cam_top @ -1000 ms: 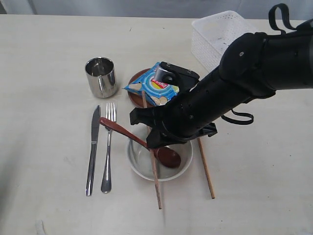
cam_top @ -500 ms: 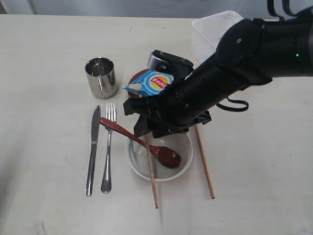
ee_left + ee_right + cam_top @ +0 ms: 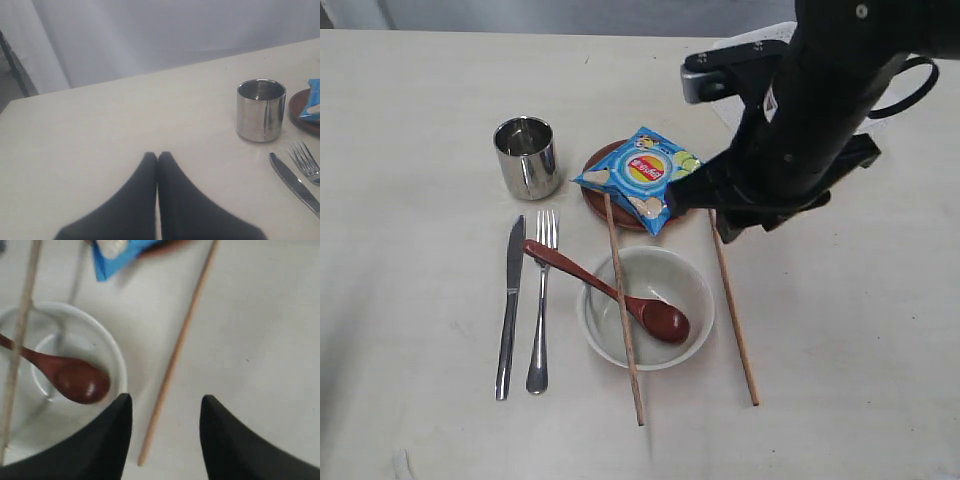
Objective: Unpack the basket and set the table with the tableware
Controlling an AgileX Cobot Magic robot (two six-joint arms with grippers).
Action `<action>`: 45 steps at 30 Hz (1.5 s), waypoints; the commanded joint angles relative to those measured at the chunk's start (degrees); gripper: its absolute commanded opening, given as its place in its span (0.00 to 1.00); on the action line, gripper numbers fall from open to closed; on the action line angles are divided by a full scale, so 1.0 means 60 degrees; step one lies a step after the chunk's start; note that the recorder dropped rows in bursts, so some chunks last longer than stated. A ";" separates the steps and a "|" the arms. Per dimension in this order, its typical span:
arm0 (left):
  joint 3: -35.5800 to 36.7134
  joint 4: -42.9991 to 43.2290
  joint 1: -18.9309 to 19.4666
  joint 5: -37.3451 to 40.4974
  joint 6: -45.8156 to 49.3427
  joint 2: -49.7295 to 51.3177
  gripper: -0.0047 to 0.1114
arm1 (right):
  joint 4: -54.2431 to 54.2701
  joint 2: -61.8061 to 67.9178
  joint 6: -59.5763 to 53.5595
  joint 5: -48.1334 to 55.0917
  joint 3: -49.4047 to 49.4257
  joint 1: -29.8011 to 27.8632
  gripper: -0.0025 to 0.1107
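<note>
On the table, the steel cup stands far left, with the knife and fork side by side below it. The dark red spoon leans in the pale bowl. One chopstick lies across the bowl, the other on the table to its right. The reddish-brown plate sits under a blue chip bag. My right gripper is open and empty above the loose chopstick. My left gripper is shut on nothing. The basket is mostly hidden by my right arm.
The cup, the knife and the fork tines lie to one side of my left gripper in its wrist view. The bowl's rim is close beside one right finger.
My right arm has drawn back from over the bowl toward the right and far side, uncovering the bowl, spoon and both chopsticks. The tableware has barely moved.
</note>
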 commanded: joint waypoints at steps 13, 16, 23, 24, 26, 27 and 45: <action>0.0017 -0.0095 0.0051 -0.0075 -0.0033 -0.0025 0.04 | 0.0862 0.0038 -0.0088 -0.3234 0.3173 -0.0038 0.40; 0.0017 -0.0095 0.0051 -0.0075 -0.0033 -0.0025 0.04 | 0.0883 0.0373 -0.0140 -0.3488 0.3297 -0.0038 0.40; 0.0017 -0.0095 0.0051 -0.0075 -0.0033 -0.0025 0.04 | 0.0952 0.0989 -0.0275 -0.4182 0.3276 -0.0038 0.40; 0.0017 -0.0095 0.0051 -0.0075 -0.0033 -0.0025 0.04 | 0.0952 0.0989 -0.0275 -0.4248 0.3276 -0.0038 0.40; 0.0017 -0.0095 0.0051 -0.0075 -0.0033 -0.0025 0.04 | 0.0952 0.0989 -0.0275 -0.4349 0.3276 -0.0038 0.39; 0.0017 -0.0095 0.0051 -0.0075 -0.0033 -0.0025 0.04 | 0.0952 0.1005 -0.0275 -0.4397 0.3276 -0.0038 0.37; 0.0017 -0.0095 0.0051 -0.0075 -0.0033 -0.0025 0.04 | 0.0872 0.1005 -0.0278 -0.4319 0.3276 -0.0038 0.37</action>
